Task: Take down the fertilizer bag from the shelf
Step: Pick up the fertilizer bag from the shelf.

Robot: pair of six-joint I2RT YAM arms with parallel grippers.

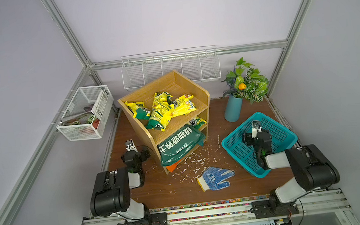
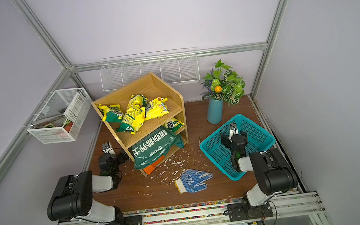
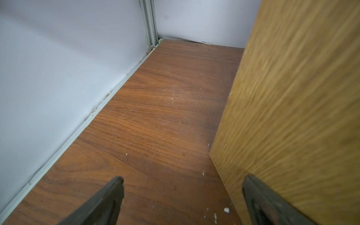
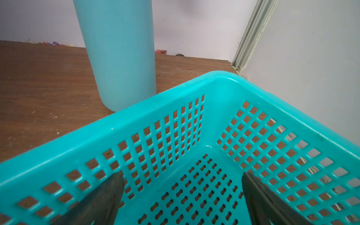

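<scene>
The oak shelf (image 1: 164, 85) (image 2: 140, 87) stands at the back middle of the table. Several yellow-and-green fertilizer bags (image 1: 160, 115) (image 2: 133, 119) lie heaped on its top tier, and one more (image 1: 197, 122) lies on the middle tier. My left gripper (image 1: 129, 144) (image 3: 183, 181) is open and empty, low over the table beside the shelf's left side panel (image 3: 292, 97). My right gripper (image 1: 255, 125) (image 4: 183, 177) is also open and empty, hanging inside the teal plastic basket (image 1: 238, 130) (image 4: 136, 116) on the right.
A big dark green soil bag (image 1: 178, 147) sags out of the shelf's middle tier. A blue-dotted glove (image 1: 215, 177) and white scraps (image 1: 193, 161) lie in front. A blue vase with a plant (image 1: 233, 108) stands back right. Wire baskets (image 1: 170, 70) and a mesh basket (image 1: 84, 118) hang on the walls.
</scene>
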